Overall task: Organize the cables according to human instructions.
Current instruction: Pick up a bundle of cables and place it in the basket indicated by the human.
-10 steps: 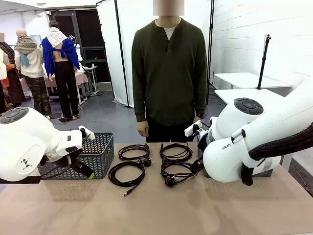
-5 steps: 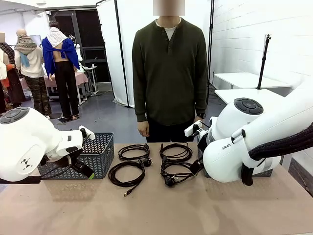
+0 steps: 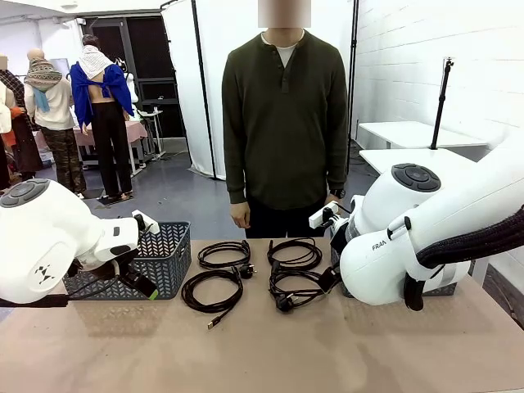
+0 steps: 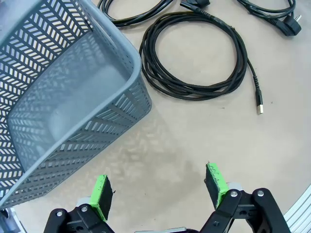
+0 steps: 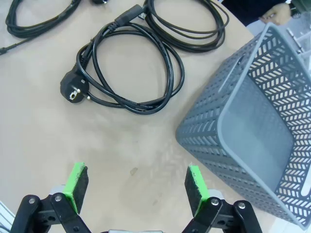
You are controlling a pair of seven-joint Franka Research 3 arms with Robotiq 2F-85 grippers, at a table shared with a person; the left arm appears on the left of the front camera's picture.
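Black cables [image 5: 72, 90] are found unmoved on the counter [image 3: 262, 352], left pincer [image 4: 158, 182] and right pincer [image 5: 135, 174] being kept apart and empty, so sorting is judged not begun.

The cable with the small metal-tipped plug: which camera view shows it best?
The left wrist view: the cable lies whole and close, its coil and plug sharp. The front view shows this cable whole too, but small. In the right wrist view, a coil cut by the top-left corner may be it; I cannot tell.
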